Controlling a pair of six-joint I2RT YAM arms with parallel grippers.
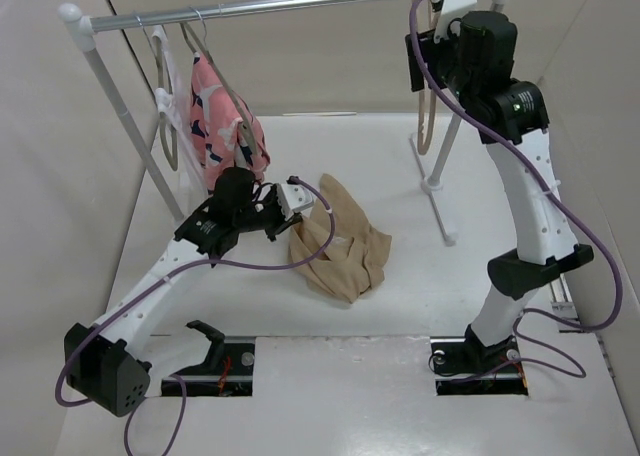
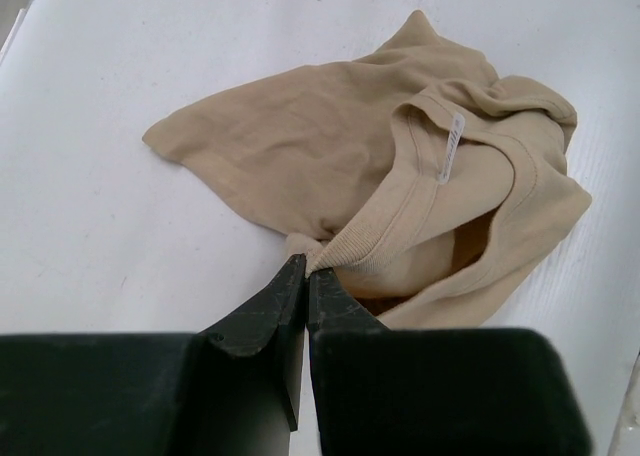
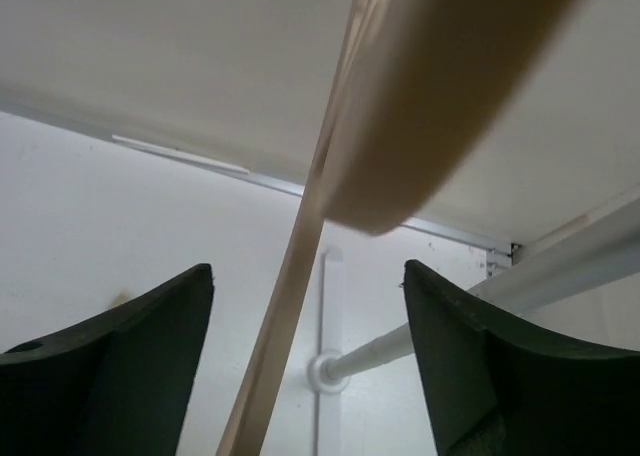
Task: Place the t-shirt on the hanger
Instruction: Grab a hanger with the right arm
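The tan t-shirt [image 1: 340, 246] lies crumpled on the white table, partly lifted at its left edge. My left gripper [image 1: 300, 204] is shut on the ribbed collar of the t-shirt [image 2: 400, 186]; its jaws meet on the fabric in the left wrist view [image 2: 306, 266]. The pale beige hanger [image 1: 427, 86] hangs on the rail at the upper right, mostly behind my right arm. My right gripper [image 3: 308, 276] is open, raised by the rail, with the hanger [image 3: 440, 86] close in front and its thin bar between the jaws, not touching them.
A white clothes rack with a metal rail [image 1: 270, 6] spans the back. A pink patterned garment [image 1: 225, 121] and thin grey hangers [image 1: 165, 96] hang at its left end. The rack's right leg and foot [image 1: 440, 191] stand beside the t-shirt.
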